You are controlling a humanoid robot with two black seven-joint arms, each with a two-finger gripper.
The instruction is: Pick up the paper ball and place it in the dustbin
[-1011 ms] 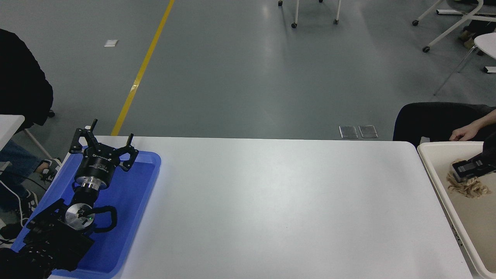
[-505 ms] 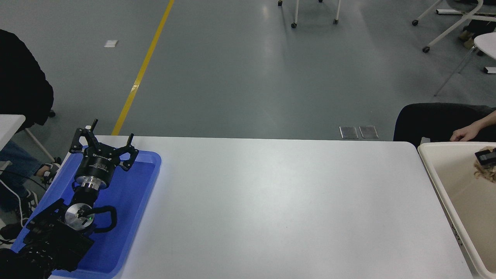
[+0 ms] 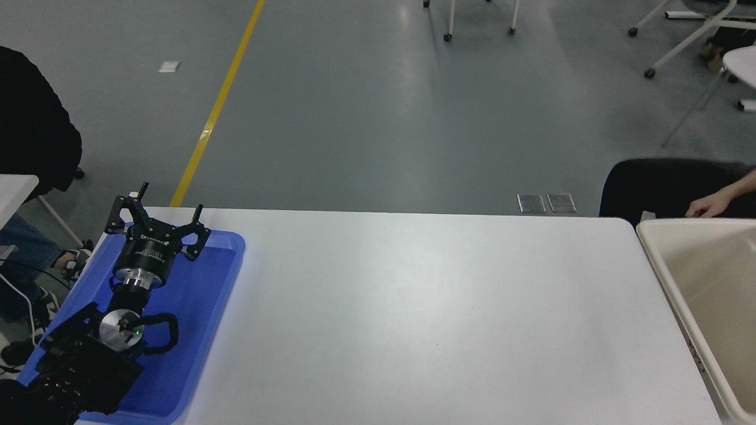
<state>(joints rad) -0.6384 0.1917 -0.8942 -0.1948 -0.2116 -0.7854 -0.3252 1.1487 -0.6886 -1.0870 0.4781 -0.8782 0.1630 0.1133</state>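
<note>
The beige dustbin [image 3: 667,277] stands at the table's right edge, partly cut off by the picture's right side; the part of its inside that shows holds nothing. The paper ball is out of view. My right gripper is out of view too. My left gripper [image 3: 156,211] is parked at the lower left above the blue tray [image 3: 201,307], its fingers [image 3: 198,212] spread open and holding nothing.
A white table [image 3: 425,313] spans the middle. A person's hand [image 3: 706,205] and dark sleeve rest just behind the dustbin at the right. Another person sits at the far left. Chair legs stand on the grey floor at the back.
My right gripper, shut on the paper ball inside the dustbin, moved right, then left the picture together with the ball. The left arm has not moved.
</note>
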